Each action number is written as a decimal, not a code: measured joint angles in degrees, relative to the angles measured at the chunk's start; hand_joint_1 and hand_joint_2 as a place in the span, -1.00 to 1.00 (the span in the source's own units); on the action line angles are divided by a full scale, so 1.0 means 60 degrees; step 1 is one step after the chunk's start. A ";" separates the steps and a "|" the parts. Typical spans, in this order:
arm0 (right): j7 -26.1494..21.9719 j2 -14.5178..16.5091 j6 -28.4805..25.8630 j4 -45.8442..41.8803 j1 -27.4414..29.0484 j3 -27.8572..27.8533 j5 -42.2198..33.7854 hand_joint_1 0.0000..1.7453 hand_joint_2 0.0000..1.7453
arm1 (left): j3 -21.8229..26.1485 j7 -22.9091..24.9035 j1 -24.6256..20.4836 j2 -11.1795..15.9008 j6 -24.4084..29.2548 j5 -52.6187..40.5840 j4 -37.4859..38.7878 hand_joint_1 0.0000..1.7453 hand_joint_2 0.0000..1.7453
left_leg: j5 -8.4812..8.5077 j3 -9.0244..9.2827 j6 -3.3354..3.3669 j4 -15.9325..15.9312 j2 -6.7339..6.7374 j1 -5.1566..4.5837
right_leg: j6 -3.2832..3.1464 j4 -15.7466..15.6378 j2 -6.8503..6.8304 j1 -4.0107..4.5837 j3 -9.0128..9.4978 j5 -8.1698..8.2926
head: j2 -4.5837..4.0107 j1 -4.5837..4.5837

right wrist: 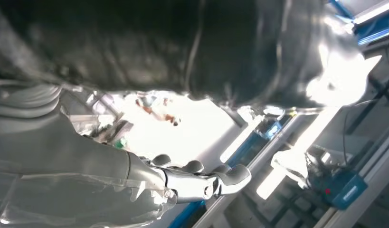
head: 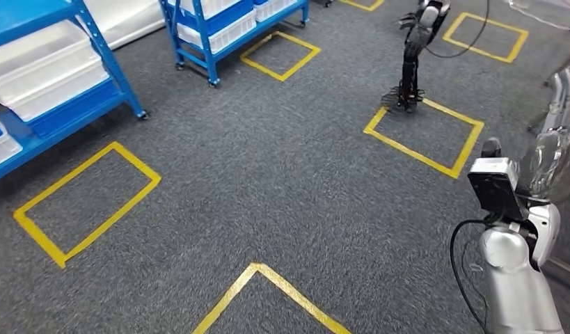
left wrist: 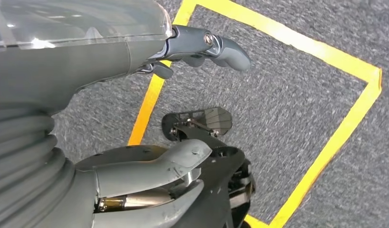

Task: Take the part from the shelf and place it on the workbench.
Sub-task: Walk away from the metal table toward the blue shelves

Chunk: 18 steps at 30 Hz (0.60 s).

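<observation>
A blue shelf (head: 94, 49) with white bins (head: 45, 80) stands at the far left of the head view, and a second blue shelf (head: 205, 42) with white bins stands behind it. I cannot make out a part in the bins. My right hand (head: 552, 149) is raised at the right edge, blurred, fingers pointing up, nothing in it. In the right wrist view its fingers (right wrist: 206, 178) are slightly curled around nothing, under a dark blurred mass. My left hand (left wrist: 135, 118) hangs over the carpet, thumb and fingers apart, holding nothing.
Grey carpet (head: 268, 174) carries several yellow tape squares (head: 87, 202). A black jointed arm (head: 410, 66) stands on the floor at the corner of one square, far right. A black cable (head: 459, 268) loops beside my right forearm.
</observation>
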 joint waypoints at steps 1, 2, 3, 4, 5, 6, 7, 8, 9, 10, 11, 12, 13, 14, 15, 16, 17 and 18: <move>0.0004 -0.0002 -0.0004 -0.0005 0.0010 -0.0001 -0.0035 -1.00 -1.00 | 0.0000 0.0000 0.0000 0.0001 0.0003 -0.0003 0.0000 -1.00 1.00 | 0.0029 -0.0038 -0.0068 -0.0004 -0.0117 0.0018 | -0.0031 -0.0037 -0.0062 0.0026 0.0008 0.0004 | 0.0000 0.0000; 0.0007 -0.0001 -0.0007 -0.0008 0.0013 -0.0002 -0.0075 -1.00 -1.00 | 0.0000 -0.0001 0.0009 0.0005 0.0007 -0.0005 -0.0001 -1.00 1.00 | 0.0045 -0.0061 -0.0130 -0.0023 -0.0182 0.0036 | -0.0085 -0.0051 -0.0188 0.0020 0.0027 0.0022 | 0.0000 0.0001; 0.0008 0.0004 -0.0009 -0.0011 0.0013 -0.0002 -0.0111 -1.00 -1.00 | 0.0000 0.0000 0.0020 0.0007 0.0013 -0.0007 -0.0002 -1.00 1.00 | 0.0014 -0.0087 -0.0183 0.0017 -0.0072 0.0027 | -0.0145 -0.0093 -0.0309 0.0011 0.0064 0.0041 | 0.0000 -0.0003; 0.0005 0.0009 -0.0013 -0.0013 0.0017 -0.0003 -0.0138 -1.00 -1.00 | 0.0000 0.0000 0.0024 0.0010 0.0018 -0.0008 -0.0002 -1.00 1.00 | -0.0107 -0.0169 -0.0233 0.0190 0.0165 0.0012 | -0.0219 -0.0141 -0.0441 0.0000 0.0104 0.0060 | 0.0000 -0.0016; -0.0003 0.0015 -0.0020 -0.0015 0.0027 -0.0003 -0.0159 -1.00 -1.00 | 0.0000 0.0000 0.0016 0.0013 0.0024 -0.0010 -0.0003 -1.00 1.00 | -0.0334 -0.0341 -0.0268 0.0567 0.0480 -0.0001 | -0.0280 -0.0183 -0.0582 -0.0007 0.0138 0.0076 | 0.0000 -0.0027; -0.0012 0.0019 -0.0031 -0.0016 0.0044 -0.0003 -0.0177 -1.00 -1.00 | 0.0000 -0.0001 0.0006 0.0012 0.0026 -0.0011 -0.0002 -1.00 1.00 | -0.0629 -0.0595 -0.0297 0.1115 0.0788 0.0000 | -0.0321 -0.0195 -0.0720 0.0021 0.0156 0.0073 | 0.0000 -0.0037; -0.0026 0.0023 -0.0043 -0.0017 0.0072 -0.0004 -0.0199 -1.00 -1.00 | 0.0000 -0.0001 -0.0008 0.0012 0.0027 -0.0012 -0.0001 -1.00 1.00 | -0.0933 -0.0900 -0.0319 0.1756 0.0955 0.0019 | -0.0354 -0.0195 -0.0866 0.0041 0.0161 0.0065 | 0.0000 -0.0046; -0.0039 0.0025 -0.0052 -0.0017 0.0099 -0.0004 -0.0229 -1.00 -1.00 | 0.0000 -0.0001 -0.0016 0.0012 0.0029 -0.0013 -0.0002 -1.00 1.00 | -0.1145 -0.1164 -0.0338 0.2314 0.1023 0.0039 | -0.0365 -0.0189 -0.1012 0.0055 0.0162 0.0056 | 0.0000 -0.0044; -0.0053 0.0027 -0.0057 -0.0017 0.0125 -0.0004 -0.0264 -1.00 -1.00 | 0.0000 -0.0001 -0.0012 0.0012 0.0030 -0.0014 -0.0001 -1.00 1.00 | -0.1193 -0.1292 -0.0353 0.2601 0.1052 0.0053 | -0.0371 -0.0181 -0.1153 0.0062 0.0162 0.0043 | 0.0000 -0.0045; -0.0070 0.0030 -0.0059 -0.0017 0.0144 -0.0004 -0.0302 -1.00 -1.00 | 0.0000 -0.0001 -0.0003 0.0012 0.0033 -0.0023 -0.0002 -1.00 1.00 | -0.1071 -0.1238 -0.0363 0.2536 0.1080 0.0062 | -0.0366 -0.0169 -0.1286 0.0063 0.0164 0.0029 | 0.0000 -0.0046; -0.0086 0.0033 -0.0060 -0.0017 0.0155 -0.0004 -0.0333 -1.00 -1.00 | 0.0000 -0.0002 0.0006 0.0012 0.0036 -0.0030 -0.0003 -1.00 1.00 | -0.0810 -0.0991 -0.0359 0.2109 0.1135 0.0068 | -0.0351 -0.0156 -0.1412 0.0062 0.0173 0.0009 | 0.0000 -0.0046; -0.0103 0.0037 -0.0060 -0.0018 0.0159 -0.0004 -0.0354 -1.00 -1.00 | 0.0000 -0.0003 0.0010 0.0012 0.0041 -0.0036 -0.0003 -1.00 1.00 | -0.0507 -0.0618 -0.0336 0.1456 0.1278 0.0065 | -0.0326 -0.0142 -0.1526 0.0066 0.0190 -0.0017 | 0.0000 -0.0047; -0.0117 0.0042 -0.0060 -0.0024 0.0166 -0.0004 -0.0372 -1.00 -1.00 | 0.0000 -0.0003 0.0000 0.0012 0.0047 -0.0042 -0.0004 -1.00 1.00 | -0.0308 -0.0256 -0.0307 0.0808 0.1489 0.0021 | -0.0283 -0.0121 -0.1628 0.0093 0.0204 -0.0049 | 0.0000 -0.0047; -0.0128 0.0046 -0.0060 -0.0030 0.0174 -0.0005 -0.0386 -1.00 -1.00 | 0.0000 -0.0004 -0.0017 0.0012 0.0050 -0.0042 -0.0004 -1.00 1.00 | -0.0188 -0.0001 -0.0259 0.0338 0.1653 -0.0014 | -0.0237 -0.0111 -0.1721 0.0122 0.0219 -0.0076 | 0.0000 -0.0037; -0.0134 0.0052 -0.0060 -0.0036 0.0181 -0.0007 -0.0403 -1.00 -1.00 | 0.0000 -0.0005 -0.0027 0.0012 0.0053 -0.0042 -0.0004 -1.00 1.00 | -0.0163 0.0119 -0.0214 0.0087 0.1757 -0.0049 | -0.0187 -0.0109 -0.1806 0.0154 0.0237 -0.0095 | 0.0000 -0.0031; -0.0140 0.0059 -0.0059 -0.0042 0.0187 -0.0009 -0.0417 -1.00 -1.00 | 0.0000 -0.0005 -0.0027 0.0013 0.0055 -0.0043 -0.0004 -1.00 1.00 | -0.0189 0.0126 -0.0167 0.0018 0.1739 -0.0086 | -0.0139 -0.0122 -0.1903 0.0181 0.0254 -0.0103 | 0.0000 -0.0025; -0.0148 0.0069 -0.0056 -0.0043 0.0187 -0.0011 -0.0426 -1.00 -1.00 | 0.0000 -0.0007 -0.0018 0.0015 0.0056 -0.0043 -0.0004 -1.00 1.00 | -0.0164 0.0107 -0.0106 -0.0002 0.1616 -0.0078 | -0.0094 -0.0148 -0.2001 0.0183 0.0285 -0.0104 | 0.0000 -0.0019; -0.0154 0.0079 -0.0054 -0.0043 0.0184 -0.0011 -0.0433 -1.00 -1.00 | 0.0000 -0.0008 0.0002 0.0017 0.0062 -0.0043 -0.0004 -1.00 1.00 | -0.0137 0.0116 -0.0050 -0.0049 0.1505 -0.0066 | -0.0042 -0.0139 -0.1978 0.0165 0.0313 -0.0141 | 0.0000 -0.0021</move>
